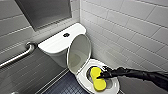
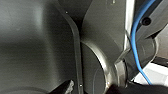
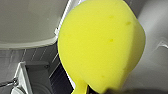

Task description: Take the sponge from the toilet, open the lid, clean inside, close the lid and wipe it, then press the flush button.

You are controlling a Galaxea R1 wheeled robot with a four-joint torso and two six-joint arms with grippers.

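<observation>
Right end effector (image 1: 101, 75) was clamped on the sponge (image 1: 97, 85), arm reaching in from the right side. The sponge sat down inside the bowl of the toilet (image 1: 56, 45), within the seat ring (image 1: 113, 88) (contact with the ceramic unclear). In the right wrist view the sponge loomed close and yellow. Lid (image 1: 78, 53) stood raised, leaning back against the tank. Flush button (image 1: 66, 35) was in the middle of the tank top, untouched. Grab bar (image 1: 18, 56) was on the left wall, with dark tiled floor (image 1: 67, 86) below. Left end effector (image 2: 65, 87): could not tell its state, with dark robot parts and a blue cable (image 2: 133, 45) around it.
</observation>
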